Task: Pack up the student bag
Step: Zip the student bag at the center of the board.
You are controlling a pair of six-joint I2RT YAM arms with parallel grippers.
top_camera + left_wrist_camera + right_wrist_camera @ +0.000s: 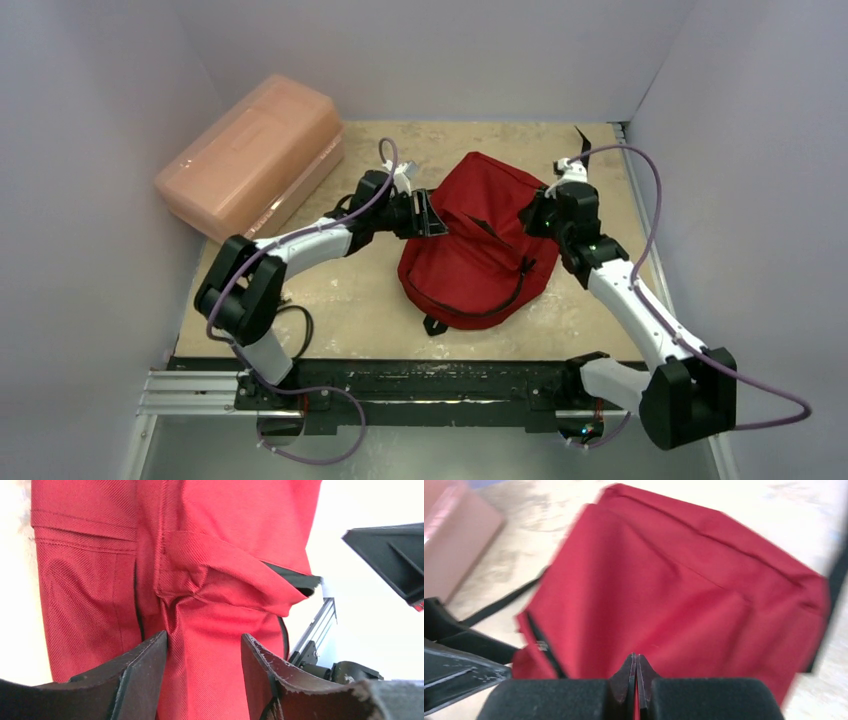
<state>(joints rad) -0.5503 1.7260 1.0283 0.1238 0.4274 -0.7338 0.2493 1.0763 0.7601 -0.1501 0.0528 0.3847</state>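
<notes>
Dark red soft fabric backpack (480, 240) is judged limp and light, best pinched at a seam. Left gripper (204, 639) is spread astride its fold; right gripper (636, 656) is pressed together.

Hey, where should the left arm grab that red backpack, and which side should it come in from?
Grip the fabric ridge on the student bag's left side, coming in from the left, low over the table. The bag is soft and slumped, so its broad panels give little to pinch; this ridge stands proud, and the left gripper's open jaws straddle it.
</notes>
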